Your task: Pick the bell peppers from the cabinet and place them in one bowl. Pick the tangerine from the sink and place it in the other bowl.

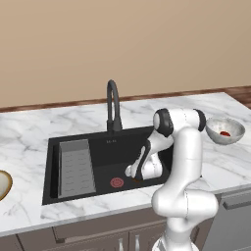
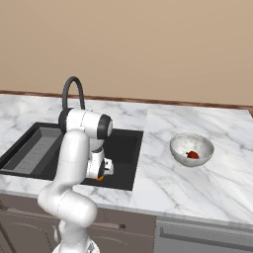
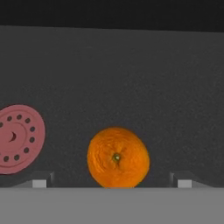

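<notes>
A white marble desk [image 1: 29, 132] veined in grey runs beneath a plain tan wall [image 1: 122, 44], with a dark wood strip [image 2: 197, 103] along the line where the two meet. A ribbed grey draining tray [image 1: 76, 167] lies in the left part of the basin. Below the desk's front edge stand dark brown cabinet fronts [image 1: 98, 234] with slim metal handles, and beside them to the right a grey appliance front [image 2: 202, 240] with a long bar handle.
</notes>
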Available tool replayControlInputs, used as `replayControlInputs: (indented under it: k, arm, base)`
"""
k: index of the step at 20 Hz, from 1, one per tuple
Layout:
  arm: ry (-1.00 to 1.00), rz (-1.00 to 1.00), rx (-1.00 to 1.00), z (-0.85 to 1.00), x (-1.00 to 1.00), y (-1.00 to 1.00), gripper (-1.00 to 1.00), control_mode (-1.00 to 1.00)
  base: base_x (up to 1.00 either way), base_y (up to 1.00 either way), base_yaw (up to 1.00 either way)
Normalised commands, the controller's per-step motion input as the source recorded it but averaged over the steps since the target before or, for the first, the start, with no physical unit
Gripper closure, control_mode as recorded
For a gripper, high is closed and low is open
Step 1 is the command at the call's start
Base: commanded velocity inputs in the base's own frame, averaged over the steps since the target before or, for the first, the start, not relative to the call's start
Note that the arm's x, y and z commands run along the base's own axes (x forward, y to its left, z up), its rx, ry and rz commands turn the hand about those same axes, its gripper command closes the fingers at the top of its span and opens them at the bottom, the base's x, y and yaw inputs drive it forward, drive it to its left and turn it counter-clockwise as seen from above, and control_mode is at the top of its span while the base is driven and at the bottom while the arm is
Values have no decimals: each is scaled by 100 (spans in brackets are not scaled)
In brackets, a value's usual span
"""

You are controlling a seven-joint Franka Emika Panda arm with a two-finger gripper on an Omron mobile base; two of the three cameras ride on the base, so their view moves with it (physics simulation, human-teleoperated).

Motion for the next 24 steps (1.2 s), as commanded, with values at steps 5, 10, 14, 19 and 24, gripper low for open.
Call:
replayControlInputs:
  k: [5,10,14,19,24]
  arm:
    - [0,0,0,-4,10,0,-100,-100]
    - [0,0,0,-5,5,0,-100,-100]
    - [0,0,0,-19,0,0,-100,-100]
    - [0,0,0,-19,1,0,-100,-100]
    - [0,0,0,-12,10,0,-100,-100]
  base:
    - [0,0,0]
    - [0,0,0]
    - [0,0,0]
    - [0,0,0]
    - [0,0,0]
